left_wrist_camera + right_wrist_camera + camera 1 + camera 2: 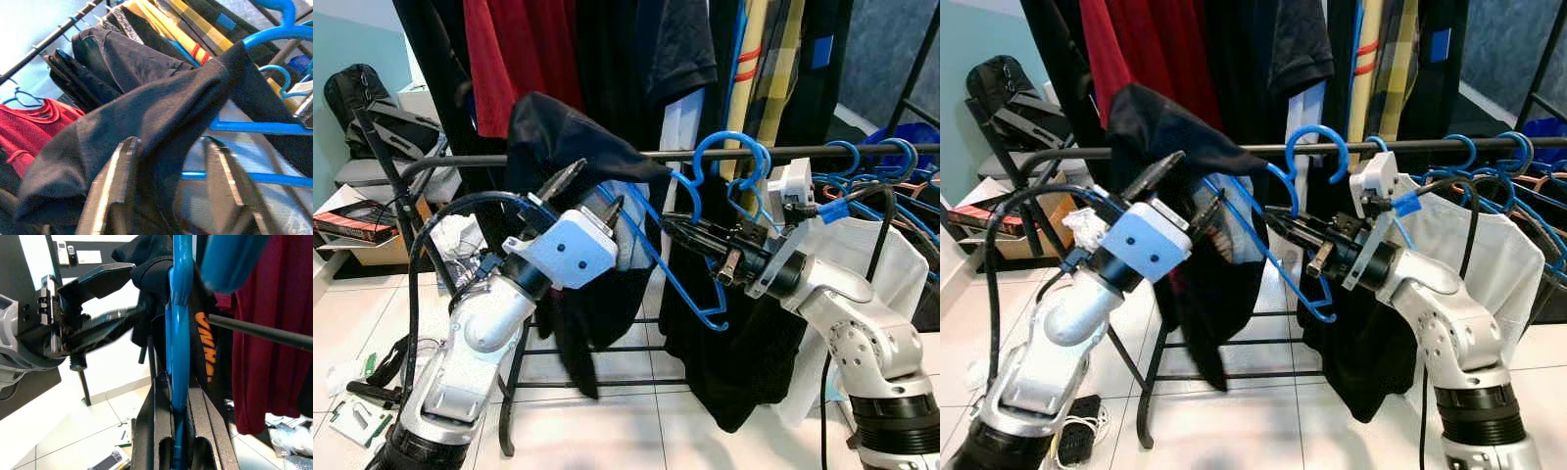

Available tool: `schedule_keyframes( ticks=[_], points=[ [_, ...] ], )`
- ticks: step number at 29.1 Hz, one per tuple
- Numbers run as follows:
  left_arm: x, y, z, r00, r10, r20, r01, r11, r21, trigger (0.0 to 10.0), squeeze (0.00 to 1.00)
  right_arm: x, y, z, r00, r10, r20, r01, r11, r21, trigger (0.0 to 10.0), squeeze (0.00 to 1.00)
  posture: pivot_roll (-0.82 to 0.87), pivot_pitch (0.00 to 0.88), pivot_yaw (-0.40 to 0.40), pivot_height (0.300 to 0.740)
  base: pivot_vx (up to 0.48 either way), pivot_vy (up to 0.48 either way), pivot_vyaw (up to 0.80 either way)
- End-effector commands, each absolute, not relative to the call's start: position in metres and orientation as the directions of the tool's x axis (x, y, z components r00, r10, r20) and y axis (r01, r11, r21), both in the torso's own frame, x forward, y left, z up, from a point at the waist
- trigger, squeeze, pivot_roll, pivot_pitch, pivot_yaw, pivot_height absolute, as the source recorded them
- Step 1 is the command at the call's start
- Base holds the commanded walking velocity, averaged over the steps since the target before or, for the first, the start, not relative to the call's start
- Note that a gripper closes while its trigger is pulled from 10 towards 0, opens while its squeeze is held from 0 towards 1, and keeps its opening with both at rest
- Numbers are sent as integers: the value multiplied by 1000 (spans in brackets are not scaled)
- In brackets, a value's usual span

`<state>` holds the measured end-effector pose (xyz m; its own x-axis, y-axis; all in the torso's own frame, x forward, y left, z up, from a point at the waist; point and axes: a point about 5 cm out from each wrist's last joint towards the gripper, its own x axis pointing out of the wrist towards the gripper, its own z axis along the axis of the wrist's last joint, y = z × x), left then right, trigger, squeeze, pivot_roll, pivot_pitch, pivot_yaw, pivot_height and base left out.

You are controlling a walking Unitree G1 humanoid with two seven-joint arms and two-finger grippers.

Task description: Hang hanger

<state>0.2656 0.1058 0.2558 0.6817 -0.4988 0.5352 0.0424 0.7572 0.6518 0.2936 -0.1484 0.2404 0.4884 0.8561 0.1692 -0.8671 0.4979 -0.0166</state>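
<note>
Just below the black rail (724,154), the right gripper (677,231) pinches the blue hanger (690,264). The left gripper (592,191), fingers apart, is not holding the dark shirt (558,137) draped there.

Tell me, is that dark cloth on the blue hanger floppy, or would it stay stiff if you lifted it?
Probably floppy: the dark cloth sags in soft folds over the blue hanger and hangs limp below the left tool. It likely weighs little, since the thin hanger, pinched by the right tool, shows no bend. It might slide off.
</note>
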Motion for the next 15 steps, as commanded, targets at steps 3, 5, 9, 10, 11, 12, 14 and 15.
schedule_keyframes(
  ticks=[3, 5, 9, 10, 11, 12, 14, 15],
  points=[
    [268, 105, 252, 686, -509, 521, 31, 735, 677, 0, 0, 289, -142, 248, 451, 871, 195, -884, 466, -37, 10000, 0, -92, 0, 39, 740, 0, 0, 0],
    [268, 105, 252, 685, -509, 521, 30, 734, 678, 0, 0, 289, -141, 247, 450, 872, 195, -885, 465, -36, 10000, 0, -92, 0, 39, 740, 0, 0, 0],
    [270, 104, 251, 684, -515, 517, 30, 728, 685, 0, 0, 285, -139, 247, 425, 885, 190, -898, 439, -33, 10000, 0, -97, 0, 44, 740, 0, 0, 0],
    [271, 104, 251, 683, -517, 516, 30, 726, 687, 0, 0, 283, -138, 246, 418, 888, 189, -902, 431, -32, 10000, 0, -97, 0, 44, 740, 0, 0, 0],
    [271, 104, 250, 683, -518, 515, 31, 724, 689, 0, 0, 282, -138, 246, 411, 892, 189, -905, 424, -32, 10000, 0, -100, 0, 46, 740, 0, 0, 0],
    [271, 104, 250, 683, -519, 514, 29, 723, 690, 0, 0, 281, -137, 246, 407, 894, 188, -907, 420, -32, 10000, 0, -100, 0, 46, 740, 0, 0, 0],
    [272, 104, 250, 683, -520, 513, 30, 722, 691, 0, 0, 280, -137, 246, 402, 896, 187, -909, 415, -32, 10000, 0, -101, 0, 47, 740, 0, 0, 0],
    [272, 104, 249, 683, -520, 513, 29, 722, 692, 0, 0, 280, -137, 246, 399, 898, 185, -911, 412, -32, 10000, 0, -101, 0, 47, 740, 0, 0, 0]
  ],
)
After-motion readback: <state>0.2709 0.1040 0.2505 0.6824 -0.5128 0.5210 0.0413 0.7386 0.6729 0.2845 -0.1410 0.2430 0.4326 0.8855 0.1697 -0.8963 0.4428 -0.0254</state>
